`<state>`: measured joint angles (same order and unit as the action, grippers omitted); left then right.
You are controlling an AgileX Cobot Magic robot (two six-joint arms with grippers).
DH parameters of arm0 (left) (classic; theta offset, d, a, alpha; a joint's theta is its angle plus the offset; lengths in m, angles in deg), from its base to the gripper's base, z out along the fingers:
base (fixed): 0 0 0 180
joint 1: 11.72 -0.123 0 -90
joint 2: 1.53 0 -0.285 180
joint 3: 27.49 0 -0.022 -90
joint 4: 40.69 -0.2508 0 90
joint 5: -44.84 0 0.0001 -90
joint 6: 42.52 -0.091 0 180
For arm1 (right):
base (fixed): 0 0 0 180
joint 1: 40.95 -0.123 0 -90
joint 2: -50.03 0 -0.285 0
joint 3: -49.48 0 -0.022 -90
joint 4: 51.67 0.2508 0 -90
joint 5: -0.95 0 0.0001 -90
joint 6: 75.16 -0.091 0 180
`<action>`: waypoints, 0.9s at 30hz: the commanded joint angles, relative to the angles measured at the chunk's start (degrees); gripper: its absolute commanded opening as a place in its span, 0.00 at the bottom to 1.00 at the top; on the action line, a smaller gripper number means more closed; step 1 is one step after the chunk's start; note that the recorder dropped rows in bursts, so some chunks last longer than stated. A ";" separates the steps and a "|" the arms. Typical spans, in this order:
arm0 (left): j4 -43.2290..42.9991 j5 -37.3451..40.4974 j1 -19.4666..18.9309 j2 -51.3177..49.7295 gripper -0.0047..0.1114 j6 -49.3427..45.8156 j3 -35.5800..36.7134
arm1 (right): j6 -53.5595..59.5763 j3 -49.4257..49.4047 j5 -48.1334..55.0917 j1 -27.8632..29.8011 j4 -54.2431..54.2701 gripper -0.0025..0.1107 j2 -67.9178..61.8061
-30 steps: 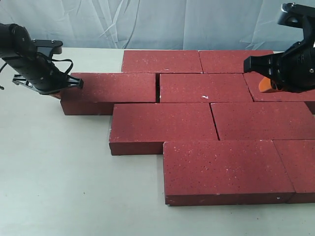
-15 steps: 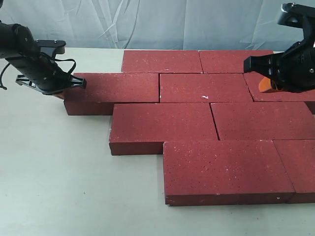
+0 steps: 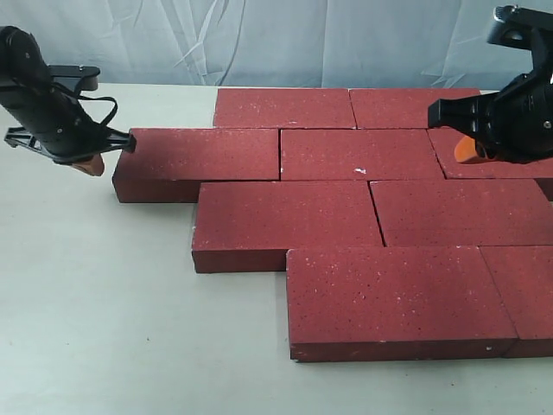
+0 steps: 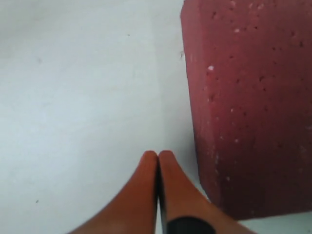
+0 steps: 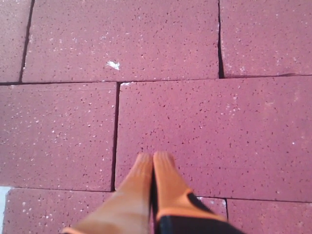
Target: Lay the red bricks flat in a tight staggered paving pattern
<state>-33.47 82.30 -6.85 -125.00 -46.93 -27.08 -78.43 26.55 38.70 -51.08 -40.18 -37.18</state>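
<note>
Several dark red bricks [image 3: 361, 154] lie flat in staggered rows on the pale table, packed edge to edge. The leftmost brick of the second row [image 3: 197, 156] has its end face [image 4: 248, 107] close beside my left gripper [image 3: 90, 163] [image 4: 158, 155], which is shut and empty, a small gap away from that brick. My right gripper [image 3: 464, 151] [image 5: 153, 157] is shut and empty too, hovering over the bricks [image 5: 214, 131] at the right of the second row.
The pale table [image 3: 95, 285] stretches bare to the left and front of the paving. A wrinkled light curtain [image 3: 259, 39] hangs behind. The paving runs off the right edge of the exterior view.
The left brick slid right and closed the gap to its neighbour. My left gripper then pulled back left, off the brick's end. The right arm stayed still.
</note>
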 commanded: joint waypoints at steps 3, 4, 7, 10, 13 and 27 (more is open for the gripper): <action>-0.65 8.50 -0.27 5.12 0.04 3.37 -0.30 | 1.64 -0.27 1.32 0.33 -0.27 0.02 -0.17; -0.46 10.29 -0.16 5.95 0.04 3.89 -0.30 | 2.20 -0.27 1.31 0.33 0.36 0.02 -0.17; -0.18 15.31 -0.16 8.95 0.04 4.41 -0.18 | 4.60 -0.27 2.49 0.33 1.32 0.02 -0.17; 0.08 17.57 -0.16 13.45 0.04 4.41 1.21 | 6.09 -0.27 4.29 0.33 1.49 0.02 -0.17; 0.94 17.20 -0.16 19.52 0.04 4.41 4.61 | 6.21 -0.27 6.36 0.33 1.49 0.02 -0.17; -0.25 13.32 -0.16 47.72 0.04 7.03 22.08 | 6.21 -14.78 6.46 0.33 1.45 0.02 17.48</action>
<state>-32.99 97.03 -6.99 -82.39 -40.35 -7.40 -72.63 14.48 45.68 -51.08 -38.63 -24.56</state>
